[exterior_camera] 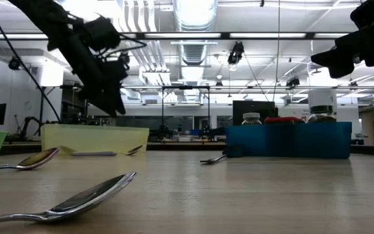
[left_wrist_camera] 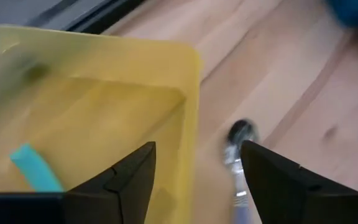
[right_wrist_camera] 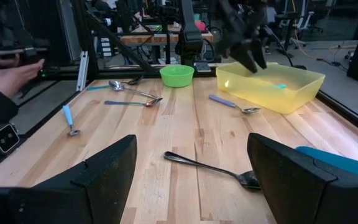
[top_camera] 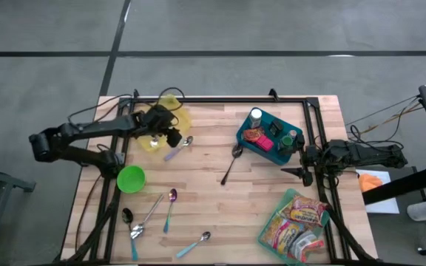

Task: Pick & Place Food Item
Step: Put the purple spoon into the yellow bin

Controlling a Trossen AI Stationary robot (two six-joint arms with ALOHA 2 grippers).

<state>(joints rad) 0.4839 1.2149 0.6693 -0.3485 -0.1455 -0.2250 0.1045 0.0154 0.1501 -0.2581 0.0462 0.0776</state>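
Note:
My left gripper [top_camera: 166, 137] hangs open over the near right corner of the yellow bin [top_camera: 161, 118] at the table's far left, touching nothing. In the left wrist view its fingers straddle the bin's right wall [left_wrist_camera: 191, 124]. A small teal piece [left_wrist_camera: 35, 167] lies on the bin's floor. A blue bin [top_camera: 271, 139] at the far right holds a white-lidded jar [top_camera: 256, 115] and other food items. My right gripper [top_camera: 302, 164] waits open, held level at the table's right edge.
A purple-handled spoon [top_camera: 177, 148] lies just right of the yellow bin. A green bowl [top_camera: 131, 178] stands near the left edge, and a black spoon [top_camera: 231, 164] lies mid-table. Several spoons [top_camera: 150, 214] lie near the front left, and a colourful snack bag [top_camera: 298, 222] at the front right.

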